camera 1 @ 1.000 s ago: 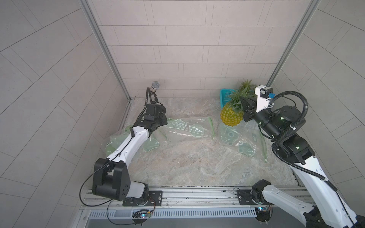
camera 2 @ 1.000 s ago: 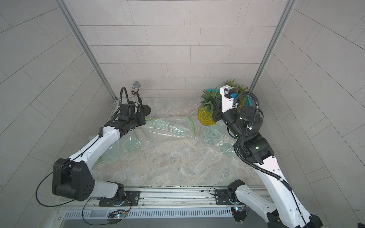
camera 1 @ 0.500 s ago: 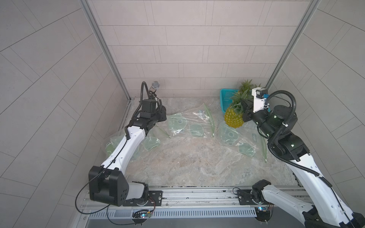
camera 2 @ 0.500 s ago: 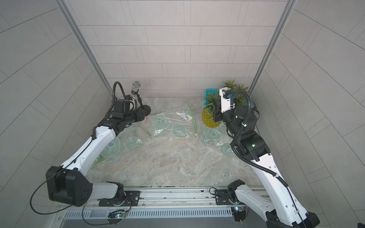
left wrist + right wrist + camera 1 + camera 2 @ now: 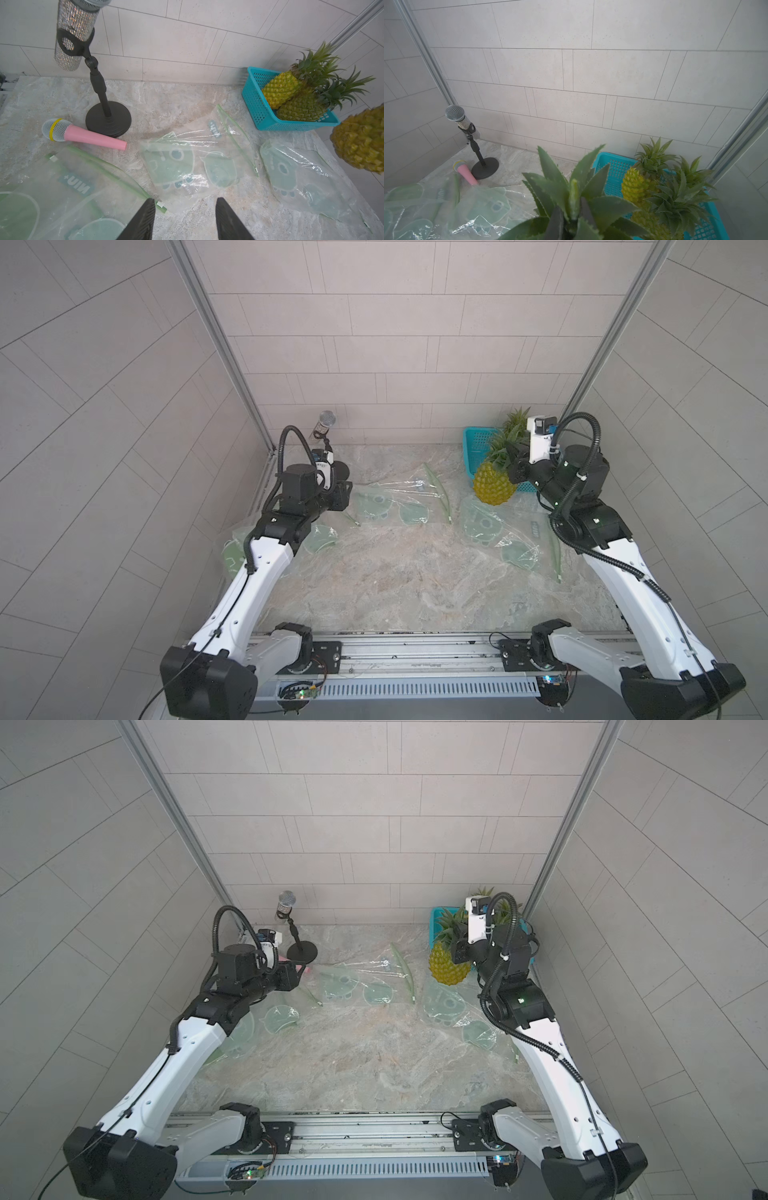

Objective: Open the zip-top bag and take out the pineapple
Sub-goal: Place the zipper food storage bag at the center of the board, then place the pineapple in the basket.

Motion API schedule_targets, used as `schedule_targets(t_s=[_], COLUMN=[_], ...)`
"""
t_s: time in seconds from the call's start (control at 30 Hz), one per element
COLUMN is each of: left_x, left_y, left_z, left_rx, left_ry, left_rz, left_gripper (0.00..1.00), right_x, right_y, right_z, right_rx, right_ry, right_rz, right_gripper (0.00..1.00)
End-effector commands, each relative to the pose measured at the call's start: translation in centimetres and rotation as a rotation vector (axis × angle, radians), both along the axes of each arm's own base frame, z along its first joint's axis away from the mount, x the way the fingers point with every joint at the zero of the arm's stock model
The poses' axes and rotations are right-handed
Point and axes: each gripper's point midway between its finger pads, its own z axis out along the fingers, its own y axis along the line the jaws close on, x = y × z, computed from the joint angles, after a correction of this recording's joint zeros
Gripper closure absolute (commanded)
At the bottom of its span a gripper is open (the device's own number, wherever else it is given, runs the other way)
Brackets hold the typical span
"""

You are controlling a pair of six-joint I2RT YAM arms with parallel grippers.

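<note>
Pineapple (image 5: 494, 488) aloft (crown up); bag (image 5: 390, 499) flat, seemingly empty.

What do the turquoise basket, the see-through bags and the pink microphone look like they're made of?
The basket looks like rigid moulded plastic: even lattice holes. The zip-top bags look like thin glossy clear film: creases, glare. The pink microphone is probably smooth matte plastic, with a mesh head.

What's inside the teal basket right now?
In the teal basket: a paler pineapple leaning on a darker pineapple. The basket floor under them is covered. The held pineapple in the right gripper hangs outside.
</note>
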Motion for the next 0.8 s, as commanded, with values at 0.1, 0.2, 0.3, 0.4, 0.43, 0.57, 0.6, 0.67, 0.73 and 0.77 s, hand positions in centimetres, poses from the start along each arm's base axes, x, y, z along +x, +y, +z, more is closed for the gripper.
schedule_targets(t_s=[0.1, 0.2, 0.3, 0.4, 0.43, 0.57, 0.6, 0.67, 0.73, 0.77], left_x=[-0.2, -0.2, -0.4, -0.5, -0.4, -0.5, -0.5, -0.6, -0.6, -0.6], left_y=[0.3, 0.5, 0.5, 0.5, 0.5, 0.4, 0.4, 0.5, 0.5, 0.4], left_z=[0.5, 0.6, 0.5, 0.7, 0.7, 0.6, 0.7, 0.8, 0.7, 0.8], left_rx=[0.025, 0.022, 0.022, 0.023, 0.023, 0.020, 0.021, 0.022, 0.021, 0.021], left_ry=[-0.047, -0.055, -0.046, -0.053, -0.052, -0.049, -0.051, -0.053, -0.052, -0.054], left_rz=[-0.013, -0.011, -0.012, -0.014, -0.015, -0.018, -0.018, -0.015, -0.013, -0.017], left_gripper=[0.49, 0.49, 0.49, 0.49, 0.49, 0.49, 0.49, 0.49, 0.49, 0.49], right_x=[1.4, 3.2, 5.1, 7.0, 7.6, 9.4, 9.8, 10.6, 11.3, 11.5], right_y=[-0.9, -1.8, -2.8, -3.7, -3.9, -4.8, -4.8, -5.0, -5.1, -5.2], right_z=[7.1, 6.9, 6.2, 5.5, 5.2, 4.6, 4.5, 4.3, 4.1, 4.1], right_rx=[0.180, 0.211, 0.210, 0.201, 0.194, 0.174, 0.168, 0.162, 0.159, 0.155], right_ry=[-0.253, -0.247, -0.238, -0.216, -0.216, -0.247, -0.253, -0.256, -0.259, -0.263], right_rz=[0.085, 0.070, 0.022, -0.024, -0.036, -0.082, -0.084, -0.094, -0.099, -0.100], right_gripper=[1.00, 1.00, 1.00, 1.00, 1.00, 1.00, 1.00, 1.00, 1.00, 1.00])
